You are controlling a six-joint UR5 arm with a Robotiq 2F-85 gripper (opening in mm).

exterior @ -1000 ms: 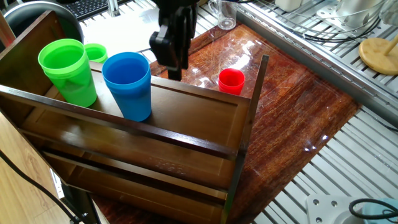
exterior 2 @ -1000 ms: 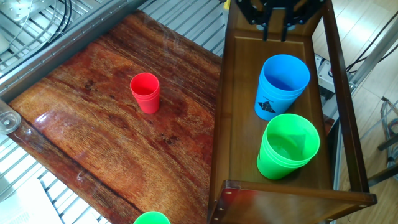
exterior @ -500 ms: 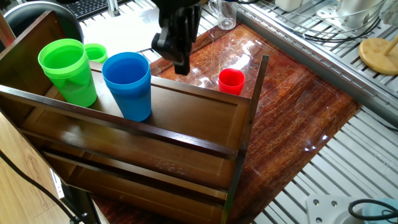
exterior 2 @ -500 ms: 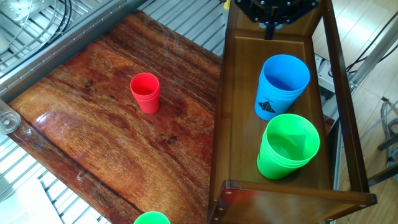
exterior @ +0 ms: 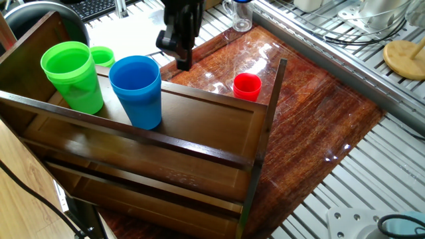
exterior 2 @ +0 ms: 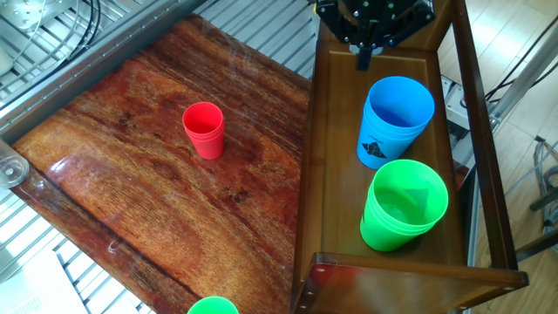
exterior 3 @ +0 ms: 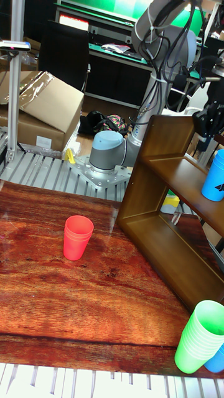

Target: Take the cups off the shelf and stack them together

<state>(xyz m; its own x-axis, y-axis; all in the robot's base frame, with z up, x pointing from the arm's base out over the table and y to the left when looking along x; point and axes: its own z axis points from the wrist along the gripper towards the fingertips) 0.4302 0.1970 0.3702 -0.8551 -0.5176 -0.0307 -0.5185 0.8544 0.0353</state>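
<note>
Underneath, glossy reddish tabletop (exterior 2: 131, 183) on a slatted metal bench (exterior: 392, 179) (cardboard boxes (exterior 3: 43, 109) behind), jaws' opening indiscernible.

Claw (exterior 2: 364, 54) above shelf (exterior 2: 327, 174), beside blue cup (exterior 2: 397, 118)

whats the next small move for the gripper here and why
Probably open the fingers and shift toward the blue cup, then descend over its rim. The gripper hangs empty above the shelf end, just beyond that cup, its fingers looking close together. The red cup already stands on the table, and blue is nearer than the green cup.
</note>
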